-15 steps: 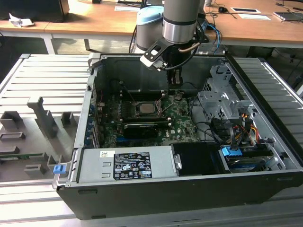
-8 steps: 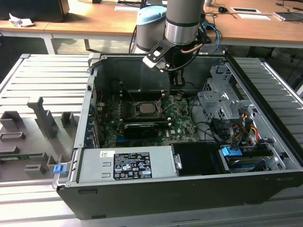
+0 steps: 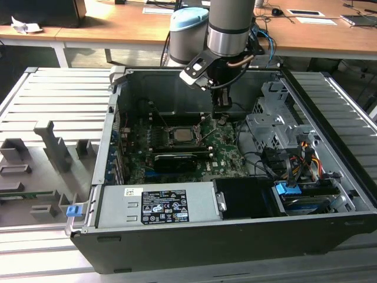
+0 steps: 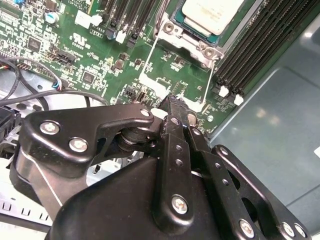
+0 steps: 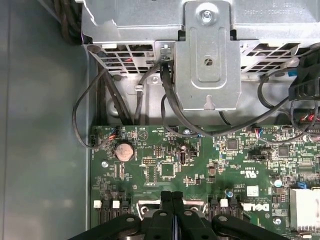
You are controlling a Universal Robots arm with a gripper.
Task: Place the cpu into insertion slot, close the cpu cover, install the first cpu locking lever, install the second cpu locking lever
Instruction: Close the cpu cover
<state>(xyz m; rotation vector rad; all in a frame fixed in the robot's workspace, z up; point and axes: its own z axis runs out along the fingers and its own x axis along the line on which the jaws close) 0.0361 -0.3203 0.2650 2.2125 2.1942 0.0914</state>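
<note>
Silvery cpu (image 4: 212,12) near end effector (image 4: 172,101)

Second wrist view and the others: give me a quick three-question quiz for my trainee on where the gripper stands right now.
1. True or false: the cpu is held in the gripper.
2. Pick one. The gripper's fingers are: A, spread wide apart; B, shut together; C, clamped on the cpu.
3. In the exterior view, on which side of the cpu does the gripper hang?

Key: 1 false; 2 B; 3 the exterior view's right.
</note>
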